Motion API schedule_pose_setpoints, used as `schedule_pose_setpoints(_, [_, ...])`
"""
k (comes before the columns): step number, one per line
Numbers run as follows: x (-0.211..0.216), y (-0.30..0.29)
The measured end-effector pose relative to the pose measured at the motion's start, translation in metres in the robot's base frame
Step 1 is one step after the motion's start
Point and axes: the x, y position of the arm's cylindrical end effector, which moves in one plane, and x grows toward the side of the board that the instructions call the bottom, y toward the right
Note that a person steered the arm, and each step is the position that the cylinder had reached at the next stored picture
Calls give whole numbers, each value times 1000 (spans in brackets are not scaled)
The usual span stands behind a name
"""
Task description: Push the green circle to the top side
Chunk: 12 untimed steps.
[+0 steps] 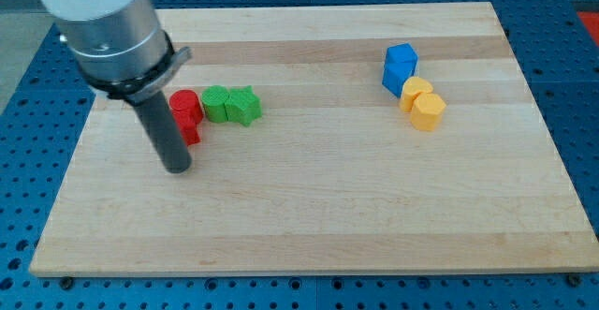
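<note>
My tip (pixel 177 168), a bare rod pinching nothing, sits below the red block (pixel 185 109) beside the green circle (pixel 216 103), bare board (pixel 309 38) above

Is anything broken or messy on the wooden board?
No, nothing stands out. The red blocks and green blocks huddle at the view's left, the blue blocks and yellow blocks at the right. My tip sits just below the red ones.

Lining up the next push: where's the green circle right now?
The green circle sits in the view's upper left, wedged between the red blocks on its left and another green block on its right, up-right of my tip.
</note>
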Motion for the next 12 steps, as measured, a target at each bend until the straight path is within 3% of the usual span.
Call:
schedule_pose_setpoints(1, [-18,26])
schedule_pose_setpoints(5, [-38,26])
schedule_pose_setpoints(12, [-118,57])
